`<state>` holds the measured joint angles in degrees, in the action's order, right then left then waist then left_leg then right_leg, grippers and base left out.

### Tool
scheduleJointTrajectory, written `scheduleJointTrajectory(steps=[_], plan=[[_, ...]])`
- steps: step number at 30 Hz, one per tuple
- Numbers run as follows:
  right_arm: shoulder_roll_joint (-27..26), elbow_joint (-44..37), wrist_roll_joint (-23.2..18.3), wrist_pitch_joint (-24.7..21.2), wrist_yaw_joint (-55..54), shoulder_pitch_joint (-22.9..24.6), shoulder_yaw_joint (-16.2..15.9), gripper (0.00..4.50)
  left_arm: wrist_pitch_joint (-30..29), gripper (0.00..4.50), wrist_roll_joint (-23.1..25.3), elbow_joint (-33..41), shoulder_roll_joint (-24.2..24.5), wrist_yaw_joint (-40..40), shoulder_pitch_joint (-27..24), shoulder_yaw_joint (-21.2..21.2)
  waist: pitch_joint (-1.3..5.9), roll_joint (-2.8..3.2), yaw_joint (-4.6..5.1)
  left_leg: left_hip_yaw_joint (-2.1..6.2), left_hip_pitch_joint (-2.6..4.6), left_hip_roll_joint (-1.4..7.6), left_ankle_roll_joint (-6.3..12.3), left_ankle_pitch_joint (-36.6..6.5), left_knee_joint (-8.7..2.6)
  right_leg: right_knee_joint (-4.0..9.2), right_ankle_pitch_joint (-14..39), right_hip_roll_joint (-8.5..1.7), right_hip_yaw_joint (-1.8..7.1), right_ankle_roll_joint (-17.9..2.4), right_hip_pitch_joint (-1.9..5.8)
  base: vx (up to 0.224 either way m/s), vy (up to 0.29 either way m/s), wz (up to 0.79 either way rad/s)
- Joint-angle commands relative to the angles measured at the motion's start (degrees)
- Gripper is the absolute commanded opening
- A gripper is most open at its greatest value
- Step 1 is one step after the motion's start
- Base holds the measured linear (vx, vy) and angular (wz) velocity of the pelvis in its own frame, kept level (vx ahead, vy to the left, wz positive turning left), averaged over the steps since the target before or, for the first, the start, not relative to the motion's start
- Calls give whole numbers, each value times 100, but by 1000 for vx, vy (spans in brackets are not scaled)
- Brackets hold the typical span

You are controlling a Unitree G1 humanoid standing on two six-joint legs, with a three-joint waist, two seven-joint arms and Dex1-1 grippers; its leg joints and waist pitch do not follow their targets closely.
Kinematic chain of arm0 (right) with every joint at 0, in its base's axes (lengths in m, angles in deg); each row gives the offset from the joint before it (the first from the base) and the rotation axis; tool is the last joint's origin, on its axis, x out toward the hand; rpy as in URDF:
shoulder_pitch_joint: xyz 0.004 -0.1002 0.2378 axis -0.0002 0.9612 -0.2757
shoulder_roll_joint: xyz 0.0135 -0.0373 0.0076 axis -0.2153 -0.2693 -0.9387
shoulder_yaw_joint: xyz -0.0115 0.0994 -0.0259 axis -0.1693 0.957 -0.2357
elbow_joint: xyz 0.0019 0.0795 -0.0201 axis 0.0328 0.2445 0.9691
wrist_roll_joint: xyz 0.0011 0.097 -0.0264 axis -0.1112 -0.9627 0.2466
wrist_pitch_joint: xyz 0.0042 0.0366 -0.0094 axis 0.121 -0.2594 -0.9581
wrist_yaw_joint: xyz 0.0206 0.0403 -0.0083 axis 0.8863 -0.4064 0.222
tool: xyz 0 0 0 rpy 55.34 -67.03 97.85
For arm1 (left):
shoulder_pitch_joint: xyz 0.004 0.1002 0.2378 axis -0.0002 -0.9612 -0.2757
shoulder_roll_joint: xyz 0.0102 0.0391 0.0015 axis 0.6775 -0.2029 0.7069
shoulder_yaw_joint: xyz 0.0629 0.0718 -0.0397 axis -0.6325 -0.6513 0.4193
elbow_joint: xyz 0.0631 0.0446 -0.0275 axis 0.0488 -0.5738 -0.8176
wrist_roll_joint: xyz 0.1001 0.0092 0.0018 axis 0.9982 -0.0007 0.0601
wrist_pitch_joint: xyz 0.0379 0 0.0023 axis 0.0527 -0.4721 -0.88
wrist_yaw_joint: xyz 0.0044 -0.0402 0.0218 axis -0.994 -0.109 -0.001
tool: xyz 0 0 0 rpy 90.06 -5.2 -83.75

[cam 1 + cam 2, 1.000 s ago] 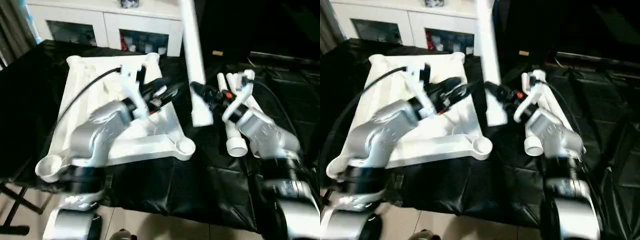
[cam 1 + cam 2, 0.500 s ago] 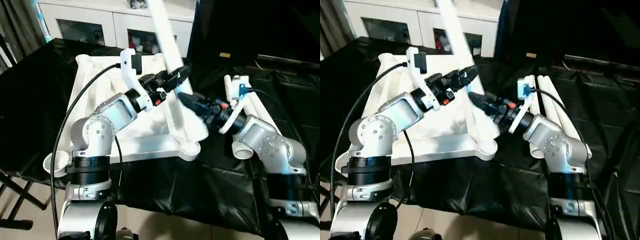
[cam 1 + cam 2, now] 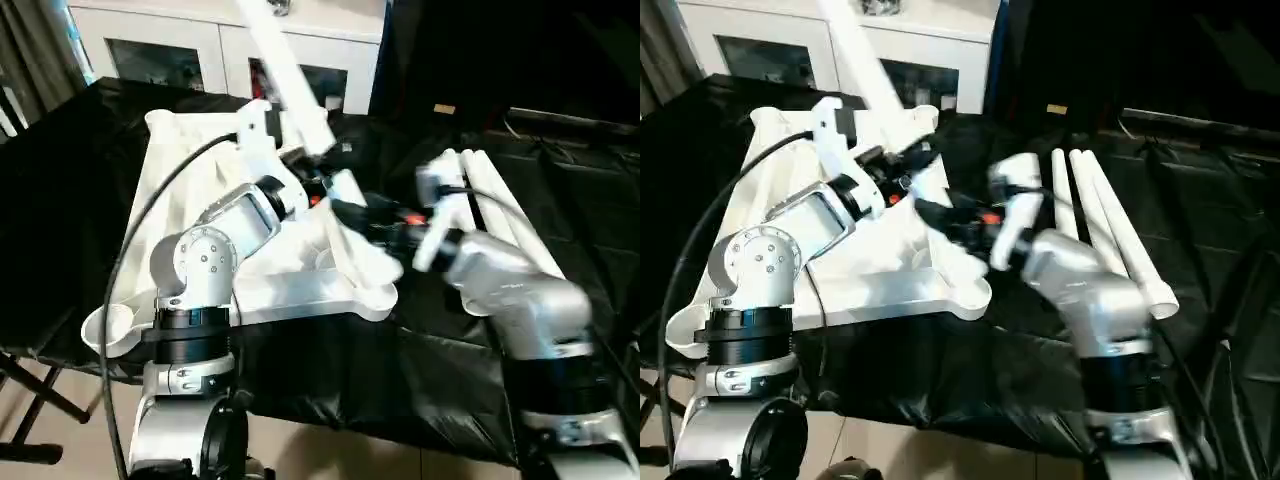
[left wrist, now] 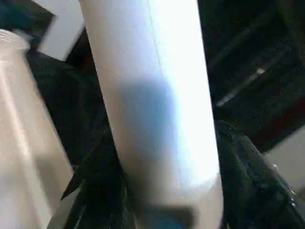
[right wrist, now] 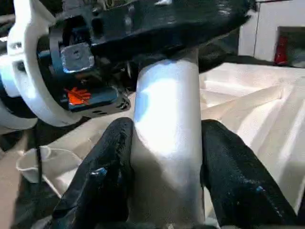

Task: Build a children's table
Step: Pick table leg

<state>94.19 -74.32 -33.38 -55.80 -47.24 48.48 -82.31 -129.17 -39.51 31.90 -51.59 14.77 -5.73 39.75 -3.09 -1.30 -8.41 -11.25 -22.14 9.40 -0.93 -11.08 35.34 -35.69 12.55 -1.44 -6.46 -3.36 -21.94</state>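
Note:
The table top [image 3: 300,292] lies ribbed side up on the black cloth. One long white leg [image 3: 285,70] slants above it, its upper end leaning to the far left and its lower end near the front right corner socket [image 3: 372,295]. My left gripper [image 3: 322,178] is shut on the leg partway up; in the left wrist view the tube [image 4: 152,95] sits between the black fingers [image 4: 240,171]. Just below it, my right gripper [image 3: 350,212] is shut on the same leg [image 5: 164,119], its fingers [image 5: 112,157] pressed on both sides.
Three more legs [image 3: 500,215] lie side by side on the cloth to the right of the top. A white cabinet with glass doors [image 3: 190,50] stands behind the table. The table's front edge runs just before my body.
The leg has tipped from upright to a slant, top toward the far left. My right arm has swung left over the top's corner. My left gripper has closed in on the leg.

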Motion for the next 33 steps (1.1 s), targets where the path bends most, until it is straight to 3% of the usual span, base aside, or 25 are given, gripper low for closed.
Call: scheduleJointTrajectory(steps=[1, 6, 14, 17, 18, 23, 25, 30, 33], plan=[[-5, -218, 260, 153, -279, 8, -164, 184, 211, 234, 225, -65, -153, 345, 117, -73, 398, 3, 4, 310, 126, 543, 245, -166, -370, 467, 520, -874, 497, -367, 307, 0, 0, 0], [-107, -217, 644, 399, -560, 3, -367, 184, 466, 202, 395, -214, -371, 840, 102, -60, 398, -5, 33, 316, 117, 541, 204, -249, -379, 484, 537, -892, 500, -353, 320, 0, 0, 0], [-122, -275, 798, 495, -682, -10, -484, 184, 604, 189, 412, -158, -430, 776, 18, -117, 398, -2, 38, 315, 127, 555, 225, -218, -378, 467, 393, -895, 504, -370, 316, 0, 0, 0], [-136, -238, 920, 584, -772, -36, -526, 184, 737, 188, 401, -103, -303, 603, -32, -318, 397, 0, 35, 312, 130, 556, 219, -224, -378, 475, 416, -895, 506, -368, 310, 0, 0, 0], [-133, -223, 902, 565, -747, -42, -519, 240, 775, 188, 415, -82, -236, 486, -44, -388, 397, 6, 33, 315, 136, 562, 208, -244, -385, 475, 439, -900, 504, -373, 313, 0, 0, 0], [-30, -186, 508, 290, -412, -40, -253, 274, 852, 188, 384, 90, 166, -375, -110, -699, 396, 13, 39, 314, 152, 571, 178, -292, -397, 470, 501, -898, 511, -305, 302, 0, 0, 0], [255, -218, 40, 31, 156, -54, -49, 295, 685, 188, 209, 203, 494, -984, -146, -866, 397, 17, 31, 312, 160, 578, 187, -268, -395, 459, 400, -902, 512, -354, 302, 0, 0, 0], [633, -189, -369, -293, 854, -99, 68, 334, 578, 188, 83, 156, 826, -1549, -133, -961, 400, -12, 27, 295, 140, 555, 249, -234, -379, 455, 393, -894, 506, -374, 328, 0, 0, 0], [1016, -135, -634, -560, 1506, -132, 33, 345, 276, 188, -243, 165, 1082, -2167, -87, -999, 403, -9, 4, 287, 129, 527, 301, -164, -359, 457, 492, -890, 496, -378, 341, 0, 0, 0]])
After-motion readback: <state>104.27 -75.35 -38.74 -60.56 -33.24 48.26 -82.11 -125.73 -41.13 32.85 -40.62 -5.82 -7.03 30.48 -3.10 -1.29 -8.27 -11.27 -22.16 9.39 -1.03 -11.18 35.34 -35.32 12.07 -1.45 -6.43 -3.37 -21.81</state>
